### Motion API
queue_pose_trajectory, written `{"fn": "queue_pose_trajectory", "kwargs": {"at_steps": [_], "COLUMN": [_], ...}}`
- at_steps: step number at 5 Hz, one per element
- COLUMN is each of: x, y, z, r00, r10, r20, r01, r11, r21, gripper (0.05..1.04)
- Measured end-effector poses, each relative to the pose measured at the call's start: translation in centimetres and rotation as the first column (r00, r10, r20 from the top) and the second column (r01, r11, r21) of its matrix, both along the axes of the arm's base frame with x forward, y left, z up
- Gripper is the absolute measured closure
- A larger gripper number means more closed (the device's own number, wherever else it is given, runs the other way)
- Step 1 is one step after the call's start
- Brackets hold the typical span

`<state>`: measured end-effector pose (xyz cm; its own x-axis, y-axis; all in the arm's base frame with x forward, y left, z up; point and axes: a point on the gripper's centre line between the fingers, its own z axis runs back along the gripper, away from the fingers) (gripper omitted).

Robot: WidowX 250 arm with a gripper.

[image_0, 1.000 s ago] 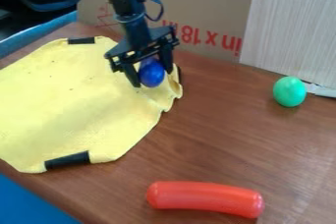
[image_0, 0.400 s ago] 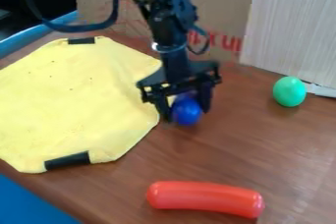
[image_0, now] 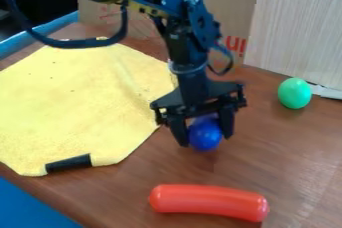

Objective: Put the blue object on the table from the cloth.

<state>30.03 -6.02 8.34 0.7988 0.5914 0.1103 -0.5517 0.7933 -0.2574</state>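
- A brown table [image_0: 153,182] spreads before cardboard [image_0: 237,7].
- The gripper [image_0: 206,141] clasps the blue object [image_0: 205,135] from both sides, likely to stop it rolling.
- The object is just beyond the edge of the yellow cloth [image_0: 73,102], over the table; contact cannot be told.
- Bare tabletop before the red tube [image_0: 208,202] offers likely release room; the green ball [image_0: 294,93] sits well apart.

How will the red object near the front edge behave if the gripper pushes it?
The red object would probably roll if pushed across its length, since its sides look rounded. Its slight bend may make that roll uneven. It looks smooth and a little shiny, so it might slip between fingers.
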Motion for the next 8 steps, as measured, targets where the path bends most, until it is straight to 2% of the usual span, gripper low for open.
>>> {"fn": "queue_pose_trajectory", "kwargs": {"at_steps": [1,2,3,4,6,7,8], "x": [0.2,0.2,0.1,-0.5,-2.0,-2.6,-2.9], "y": [-0.2,-0.1,0.9,1.4,2.9,5.8,5.7], "z": [-0.8,-1.5,-1.7,-0.4,6.3,11.1,11.3], "r00": [1.0,1.0,0.999,0.999,0.999,0.999,0.998], "r10": [-0.01,-0.016,-0.007,-0.002,-0.048,-0.052,-0.063], "r20": [0.002,-0.014,-0.032,-0.041,0.02,-0.009,-0.017], "r01": [0.01,0.016,0.008,0.002,0.05,0.051,0.061], "r11": [1.0,0.999,0.999,1.0,0.994,0.993,0.992], "r21": [0.021,0.03,0.032,0.001,-0.099,-0.11,-0.112], "gripper": [0.239,0.073,0.077,0.083,0.083,0.083,0.083]}}
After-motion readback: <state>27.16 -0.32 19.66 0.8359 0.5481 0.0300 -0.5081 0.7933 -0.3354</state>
